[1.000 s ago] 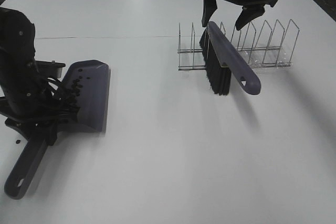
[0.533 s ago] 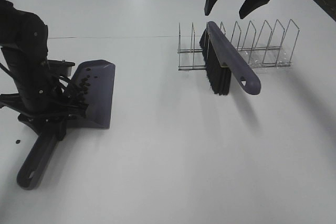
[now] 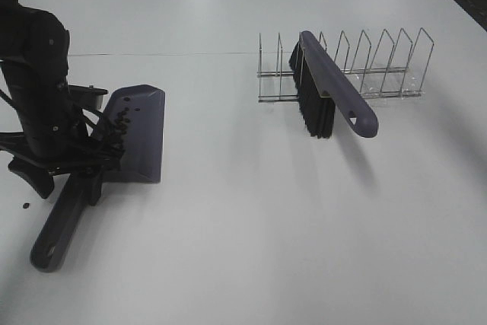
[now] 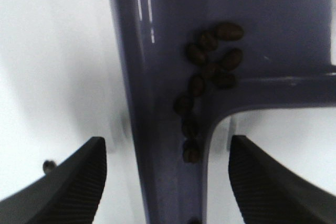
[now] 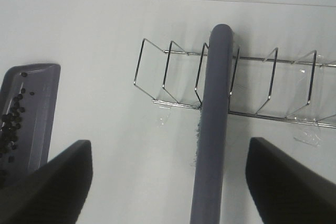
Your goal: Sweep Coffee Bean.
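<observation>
Our left hand [image 4: 167, 182] is spread, its fingers either side of the purple dustpan [image 3: 137, 133] handle without touching it, near the surface's left edge. The coffee beans [image 4: 207, 72] lie in the dustpan, one stray [image 3: 25, 205] on the surface. Our right hand [image 5: 168, 182] is spread above the brush [image 3: 335, 93] leaning in the wire rack [image 3: 380, 74].

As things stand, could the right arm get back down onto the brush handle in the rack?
Probably yes. The right gripper hangs open directly above the brush, which leans in the wire rack with its handle exposed. Nothing sits between them, and the left gripper is far off at the dustpan.
</observation>
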